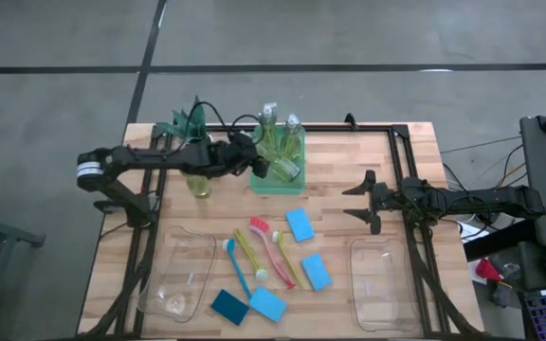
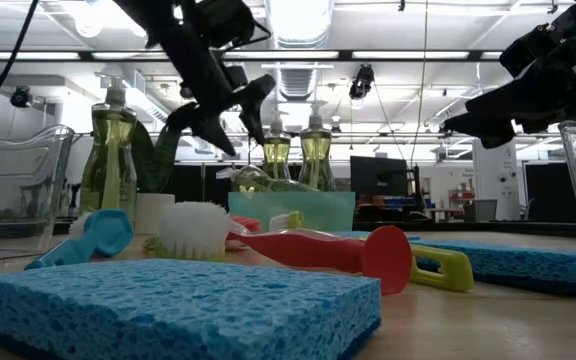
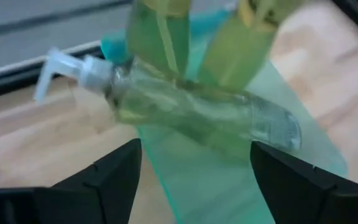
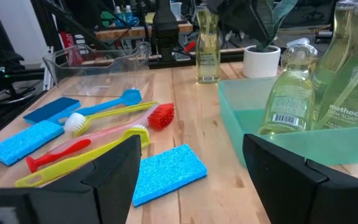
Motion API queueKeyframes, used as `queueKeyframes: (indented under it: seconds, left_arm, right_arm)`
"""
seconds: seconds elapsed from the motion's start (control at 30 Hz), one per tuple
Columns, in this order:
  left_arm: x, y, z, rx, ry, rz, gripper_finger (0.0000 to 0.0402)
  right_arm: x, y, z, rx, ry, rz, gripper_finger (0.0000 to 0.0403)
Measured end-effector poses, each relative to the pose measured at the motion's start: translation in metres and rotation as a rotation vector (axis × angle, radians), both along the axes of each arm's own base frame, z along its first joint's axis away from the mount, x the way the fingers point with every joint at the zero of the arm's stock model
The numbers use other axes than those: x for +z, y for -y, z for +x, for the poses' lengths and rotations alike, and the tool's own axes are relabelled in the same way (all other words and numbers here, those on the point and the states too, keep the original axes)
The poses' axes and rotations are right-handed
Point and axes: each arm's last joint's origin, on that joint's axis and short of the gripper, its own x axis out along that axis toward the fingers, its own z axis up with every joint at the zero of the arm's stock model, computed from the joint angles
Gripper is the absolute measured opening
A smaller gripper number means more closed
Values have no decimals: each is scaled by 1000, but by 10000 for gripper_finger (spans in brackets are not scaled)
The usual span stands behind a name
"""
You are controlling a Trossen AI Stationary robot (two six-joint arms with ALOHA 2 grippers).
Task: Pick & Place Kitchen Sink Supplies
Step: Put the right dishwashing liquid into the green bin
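A: Soap bottles first, from above: two pump bottles (image 1: 293, 133) stand upright in the green tray (image 1: 259, 186) and a third, the tipped bottle (image 1: 282, 169), lies on its side in it, just ahead of the left gripper (image 1: 257, 163).

B: And that gripper's fingers?

A: Spread apart, gripping nothing. A fourth bottle (image 1: 198, 182) stands behind its wrist, beside the plant (image 1: 186, 121). The right gripper (image 1: 360, 200) hovers with fingers spread too; the sponges (image 1: 300, 224) and brushes (image 1: 271, 249) lie well off its tips, between two clear bins (image 1: 384, 275).

B: The level view?

A: The left gripper (image 2: 230, 120) hangs above the tray (image 2: 291, 210), jaws parted and empty.

B: Left wrist?

A: The tipped bottle (image 3: 197, 109) lies across the tray (image 3: 216, 186) just past the parted fingers (image 3: 104, 177), untouched.

B: Right wrist?

A: Between wide fingers (image 4: 107, 171) a blue sponge (image 4: 168, 172) lies closest, the brushes (image 4: 82, 154) beyond it, the tray (image 4: 253, 130) alongside.
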Motion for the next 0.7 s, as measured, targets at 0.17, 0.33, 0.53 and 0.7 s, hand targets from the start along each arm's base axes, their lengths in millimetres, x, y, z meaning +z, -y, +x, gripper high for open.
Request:
queueKeyframes:
  seconds: [0.17, 0.33, 0.53, 0.7]
  left_arm:
    - [-10, -6, -5, 101, 117, 86, 287]
    - [-24, -10, -18, 191, 200, 95, 287]
    - [-44, -16, -30, 278, 380, 68, 287]
    - [-50, -23, -36, 322, 461, 65, 287]
  right_arm:
    - [0, 0, 0, 0, -1, 0, 271]
    - [0, 0, 0, 0, -1, 0, 263]
    - [0, 0, 0, 0, -1, 1, 258]
    - [0, 0, 0, 0, -1, 2, 264]
